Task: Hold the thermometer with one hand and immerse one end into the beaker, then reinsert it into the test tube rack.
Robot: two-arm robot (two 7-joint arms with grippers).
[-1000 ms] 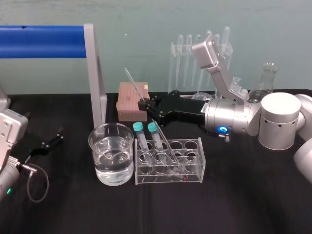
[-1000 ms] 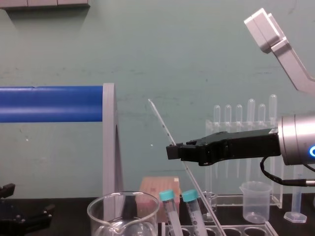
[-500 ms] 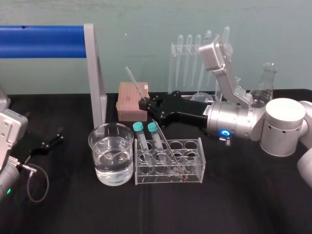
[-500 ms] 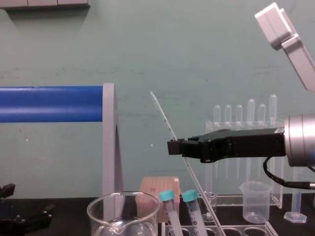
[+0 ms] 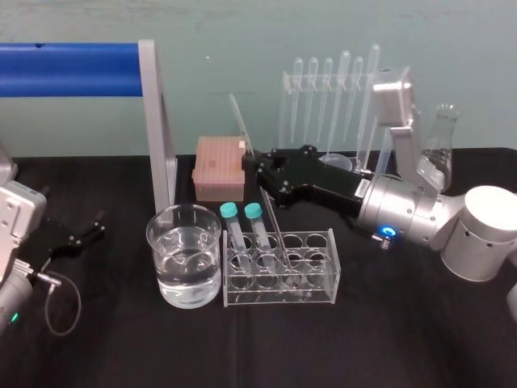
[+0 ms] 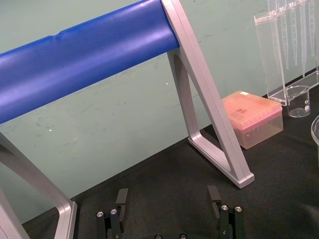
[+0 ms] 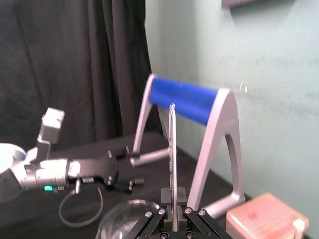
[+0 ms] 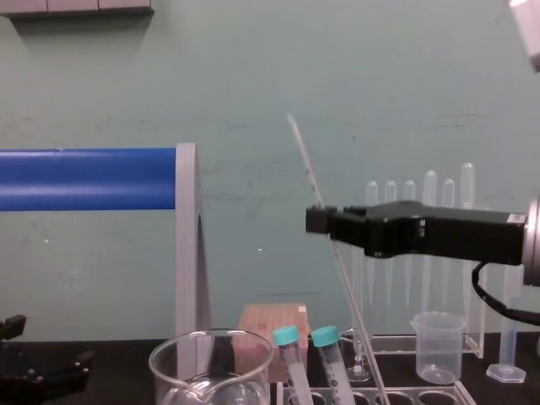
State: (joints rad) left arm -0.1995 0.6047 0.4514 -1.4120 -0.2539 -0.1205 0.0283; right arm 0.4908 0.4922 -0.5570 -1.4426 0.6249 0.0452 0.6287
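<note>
right gripper pinches the thermometer, steeply tilted, top leaning left, above the test tube rack; left gripper parked agape on black tabletop, teal wall.

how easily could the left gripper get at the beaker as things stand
Probably yes: the left gripper sits open left of the beaker, with bare table between them. The frame leg stands behind, and the right gripper holds the thermometer to the beaker's right.
</note>
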